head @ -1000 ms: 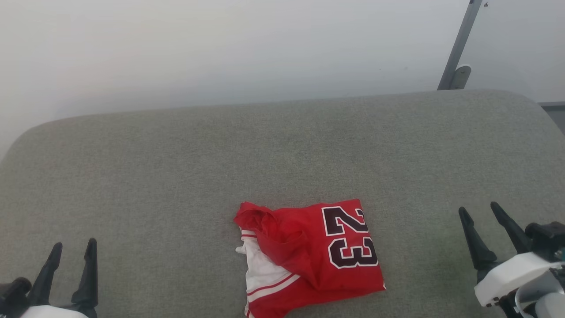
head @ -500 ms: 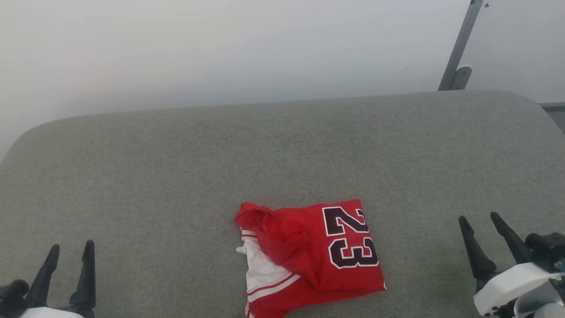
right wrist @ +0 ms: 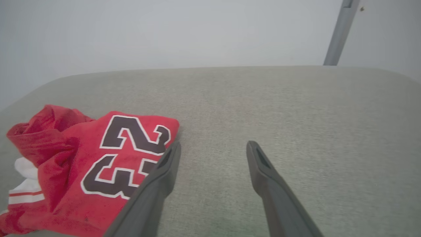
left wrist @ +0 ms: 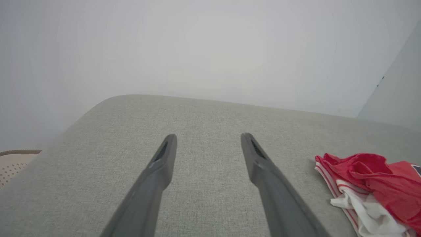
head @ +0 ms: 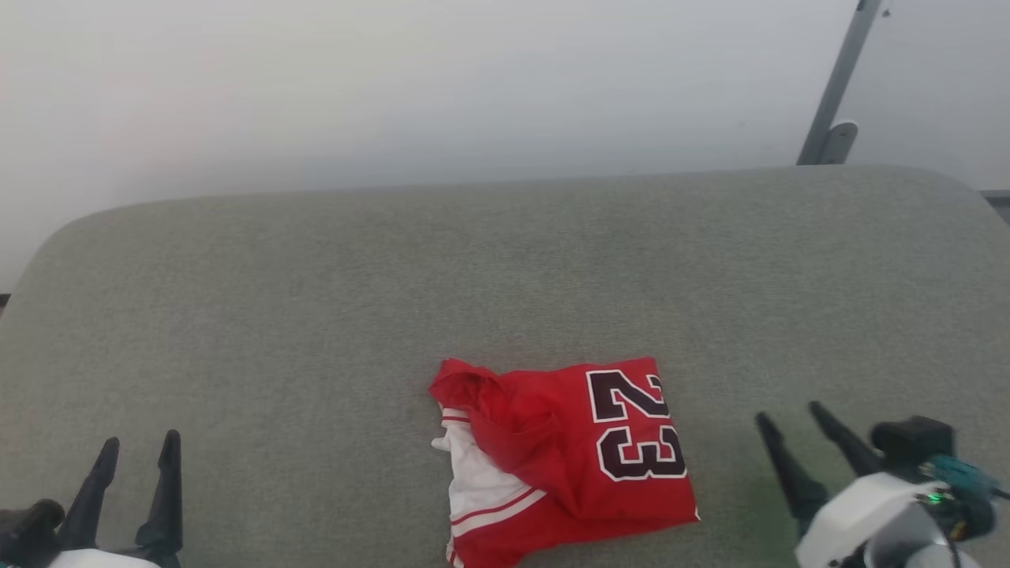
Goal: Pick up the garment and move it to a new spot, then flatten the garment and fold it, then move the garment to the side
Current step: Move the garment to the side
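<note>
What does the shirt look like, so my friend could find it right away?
Start at the big grey cushion by the pale wall. On its near part, between the left gripper and the right gripper, lies a crumpled shirt. Unlike the plain grey around it, it is bright red with a dark 23 edged in white.

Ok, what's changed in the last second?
The right hand, open and empty, has swung in toward the crumpled red and white number-23 T-shirt and sits lower in the head view. The head camera also shifted slightly. The open left hand and the shirt stayed put on the grey fabric cushion; nothing gripped.
</note>
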Controlling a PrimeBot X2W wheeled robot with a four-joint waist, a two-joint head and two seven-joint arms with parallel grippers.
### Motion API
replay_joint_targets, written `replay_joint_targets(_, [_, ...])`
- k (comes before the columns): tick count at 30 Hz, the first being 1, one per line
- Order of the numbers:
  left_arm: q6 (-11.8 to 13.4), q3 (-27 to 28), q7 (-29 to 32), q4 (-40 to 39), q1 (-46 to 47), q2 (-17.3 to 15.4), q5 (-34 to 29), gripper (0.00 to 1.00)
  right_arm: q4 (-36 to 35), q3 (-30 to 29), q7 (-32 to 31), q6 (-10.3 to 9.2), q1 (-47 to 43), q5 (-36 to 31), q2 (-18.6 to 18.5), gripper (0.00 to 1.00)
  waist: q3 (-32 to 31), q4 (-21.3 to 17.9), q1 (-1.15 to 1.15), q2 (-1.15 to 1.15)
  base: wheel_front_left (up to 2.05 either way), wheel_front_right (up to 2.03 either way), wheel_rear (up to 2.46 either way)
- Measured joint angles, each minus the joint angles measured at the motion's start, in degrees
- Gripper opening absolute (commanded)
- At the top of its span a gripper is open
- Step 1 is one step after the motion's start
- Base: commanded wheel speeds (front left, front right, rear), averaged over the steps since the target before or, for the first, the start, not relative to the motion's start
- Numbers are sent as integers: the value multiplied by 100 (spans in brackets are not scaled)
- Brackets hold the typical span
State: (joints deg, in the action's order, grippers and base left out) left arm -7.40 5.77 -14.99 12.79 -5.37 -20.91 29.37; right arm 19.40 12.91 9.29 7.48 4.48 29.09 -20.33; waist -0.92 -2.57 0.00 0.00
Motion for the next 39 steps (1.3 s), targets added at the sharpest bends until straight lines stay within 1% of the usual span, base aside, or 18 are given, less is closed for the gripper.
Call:
replay_joint_targets(7, [1,-200,0,16,69,20,0,100,43,764,-705,0,353,269,3,100,42,225,0,0,0,0,0])
replay_joint_targets(9, [0,-272,0,33,97,24,0,100,127,893,-929,1,478,379,7,100,56,305,0,0,0,0,0])
replay_joint_targets(14, [0,-456,1,102,227,31,55,100,398,1236,-1511,0,837,421,-115,100,142,525,0,0,0,0,0])
replay_joint_targets(22, [0,-736,0,204,480,22,145,100,1018,1445,-2583,1,1389,614,-168,100,380,914,-1,0,0,0,0])
replay_joint_targets(24, [0,-818,0,218,560,23,151,100,1161,1435,-2876,0,1518,743,-142,100,457,1009,0,0,0,0,0])
replay_joint_targets(25, [0,-875,0,248,629,22,164,100,1265,1437,-3130,1,1671,773,-141,100,537,1096,0,0,0,0,0])
replay_joint_targets(30, [0,-985,0,307,779,33,188,100,1533,1369,-3780,7,1978,836,-96,100,711,1289,0,0,0,0,0])
replay_joint_targets(31, [0,-1001,0,313,794,40,188,100,1549,1369,-3882,7,2020,842,-99,40,734,1321,0,0,0,0,0])
replay_joint_targets(32, [0,-1014,0,321,801,45,188,100,1546,1350,-3914,7,2048,838,-103,0,758,1346,0,0,0,0,0])
replay_joint_targets(35, [0,-1024,0,345,826,59,190,100,1533,1246,-3978,15,2094,810,-67,0,806,1387,0,0,0,0,0])
replay_joint_targets(39, [0,-1024,1,331,895,108,189,100,1425,1085,-4114,15,2102,755,-30,0,830,1335,0,0,0,0,0])
